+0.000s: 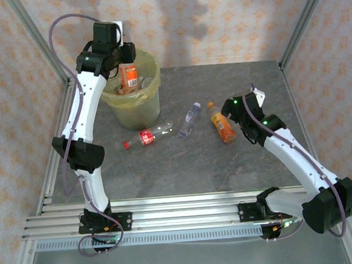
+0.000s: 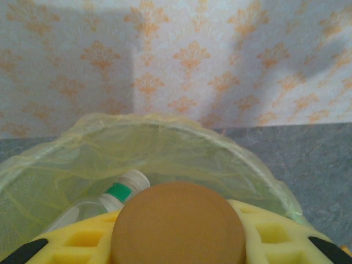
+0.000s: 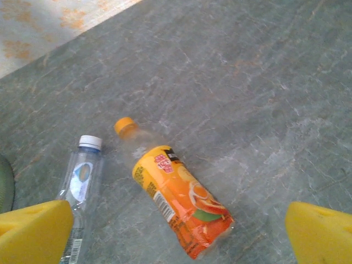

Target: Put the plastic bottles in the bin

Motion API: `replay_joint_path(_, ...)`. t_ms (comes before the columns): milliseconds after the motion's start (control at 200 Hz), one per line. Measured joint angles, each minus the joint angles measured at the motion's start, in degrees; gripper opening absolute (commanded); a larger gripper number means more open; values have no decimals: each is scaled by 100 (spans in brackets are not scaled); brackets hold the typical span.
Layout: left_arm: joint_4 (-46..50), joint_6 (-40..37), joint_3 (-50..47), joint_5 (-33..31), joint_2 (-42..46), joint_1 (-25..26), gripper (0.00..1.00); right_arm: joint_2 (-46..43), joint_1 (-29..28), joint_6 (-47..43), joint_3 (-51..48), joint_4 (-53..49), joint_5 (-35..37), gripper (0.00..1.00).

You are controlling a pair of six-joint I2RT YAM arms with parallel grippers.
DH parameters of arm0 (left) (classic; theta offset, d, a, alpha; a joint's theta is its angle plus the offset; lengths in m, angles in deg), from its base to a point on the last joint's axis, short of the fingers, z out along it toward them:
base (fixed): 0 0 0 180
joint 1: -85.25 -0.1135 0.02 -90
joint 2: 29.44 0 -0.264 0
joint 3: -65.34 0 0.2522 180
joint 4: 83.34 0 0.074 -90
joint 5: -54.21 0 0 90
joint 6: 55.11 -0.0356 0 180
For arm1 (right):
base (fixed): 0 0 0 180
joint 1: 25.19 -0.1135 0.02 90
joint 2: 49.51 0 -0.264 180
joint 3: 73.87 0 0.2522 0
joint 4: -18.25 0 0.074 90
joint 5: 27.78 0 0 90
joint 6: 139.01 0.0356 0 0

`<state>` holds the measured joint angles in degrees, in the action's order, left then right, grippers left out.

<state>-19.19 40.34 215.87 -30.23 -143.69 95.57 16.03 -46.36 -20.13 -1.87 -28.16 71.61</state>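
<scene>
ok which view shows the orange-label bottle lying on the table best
The right wrist view: the orange-label bottle lies close and whole there, cap and label plain. The top external view shows it small, from above.

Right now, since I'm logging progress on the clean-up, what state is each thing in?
left pincer: shut on the held bottle
held bottle: gripped, over the bin
bin: upright, bag-lined, green-collared bottle inside
right pincer: open, above the orange bottle
orange bottle: lying on the table, capped
blue-label bottle: lying, capped
red-label bottle: lying, capped
</scene>
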Motion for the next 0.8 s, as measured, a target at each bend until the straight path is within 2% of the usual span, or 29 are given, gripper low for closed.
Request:
replay_joint_path(185, 374, -116, 131, 44, -315, 0, 46, 146, 516, 7, -173, -83, -498, 99)
replay_joint_path(360, 625, -238, 133, 208, -459, 0, 51, 538, 673, -48, -188, -120, -894, 99)
replay_joint_path(455, 713, -269, 205, 332, -527, 0, 58, 765, 713, -66, -188, -120, -1071, 99)
replay_joint_path(606, 848, -374, 334, 481, -632, 0, 78, 1016, 723, -109, -188, -116, -1209, 99)
replay_joint_path(801, 988, -385, 422, 560, -678, 0, 84, 1266, 726, -212, -188, -103, -1309, 99)
